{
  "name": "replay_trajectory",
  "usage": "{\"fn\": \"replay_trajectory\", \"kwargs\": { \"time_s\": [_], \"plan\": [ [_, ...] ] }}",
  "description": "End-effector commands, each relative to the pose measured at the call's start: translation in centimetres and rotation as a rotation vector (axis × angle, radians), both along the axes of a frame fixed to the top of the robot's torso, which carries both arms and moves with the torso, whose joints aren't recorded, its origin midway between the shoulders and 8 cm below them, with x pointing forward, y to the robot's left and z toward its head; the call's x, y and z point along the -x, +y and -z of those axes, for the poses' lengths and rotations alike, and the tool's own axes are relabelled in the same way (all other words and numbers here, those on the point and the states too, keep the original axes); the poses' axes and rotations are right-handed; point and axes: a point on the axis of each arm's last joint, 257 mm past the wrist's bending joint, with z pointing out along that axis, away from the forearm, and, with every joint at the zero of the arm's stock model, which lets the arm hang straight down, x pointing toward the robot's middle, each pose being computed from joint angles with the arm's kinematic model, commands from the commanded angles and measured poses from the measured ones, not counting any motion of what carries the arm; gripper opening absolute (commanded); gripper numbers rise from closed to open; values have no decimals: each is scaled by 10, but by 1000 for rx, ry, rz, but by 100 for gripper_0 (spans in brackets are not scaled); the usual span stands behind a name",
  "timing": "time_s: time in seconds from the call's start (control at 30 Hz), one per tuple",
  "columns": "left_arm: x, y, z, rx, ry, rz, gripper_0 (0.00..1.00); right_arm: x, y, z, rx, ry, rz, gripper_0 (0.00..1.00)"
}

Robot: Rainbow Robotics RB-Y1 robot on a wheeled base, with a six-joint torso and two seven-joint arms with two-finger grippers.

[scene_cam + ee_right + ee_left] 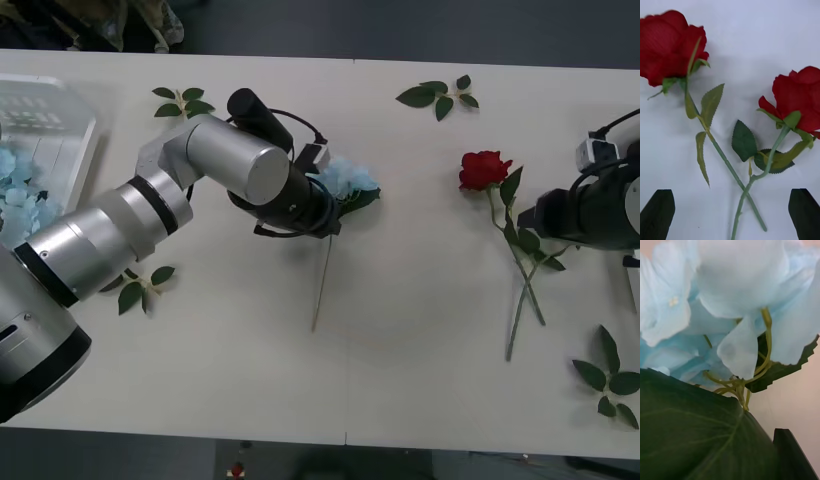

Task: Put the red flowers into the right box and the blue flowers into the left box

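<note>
Centrally in the front view, the left pincer sits down on a blue flower lying on the white bench, though whether it has clenched I cannot tell. At right of that frame the right pincer hovers released, black fingers apart, over two red flowers with crossed stems; more blue flowers lie in the left box at upper left

Blue flowers mid-table, red flowers rightward, left box far left.
</note>
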Motion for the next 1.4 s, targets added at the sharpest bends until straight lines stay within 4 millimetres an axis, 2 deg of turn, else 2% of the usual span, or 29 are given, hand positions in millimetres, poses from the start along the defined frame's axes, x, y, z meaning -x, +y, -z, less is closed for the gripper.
{"fn": "replay_trajectory", "kwargs": {
  "time_s": [0.03, 0.27, 0.5, 0.7, 0.73, 0.77, 0.8, 0.83, 0.87, 1.4],
  "plan": [
    [1, -7, -1, 1, -2, -16, 68, -1, -13, -10, 50, -18, -23, 89],
    [0, -10, 4, -10, -26, -2, 66, 4, -16, 5, 16, -13, 15, 89],
    [-1, -7, 9, -32, -38, 4, 56, 0, -16, 21, -38, -26, 116, 89],
    [-1, -5, 10, -42, -42, 5, 53, -8, -22, 33, -73, -40, 161, 89],
    [-1, -5, 10, -41, -43, 4, 48, -8, -25, 36, -73, -37, 169, 89],
    [-2, -5, 10, -42, -45, 6, 35, -9, -27, 38, -73, -39, 174, 89],
    [-2, -4, 10, -45, -45, 5, 18, -9, -28, 40, -80, -40, 182, 89],
    [-2, -4, 10, -46, -46, 5, 6, -10, -29, 42, -84, -40, 187, 89],
    [-2, -3, 10, -48, -47, 4, 0, -12, -30, 44, -89, -44, 192, 89],
    [-6, 2, 11, -67, -63, 3, 0, -20, -39, 60, -122, -62, 244, 89]
  ]
}}
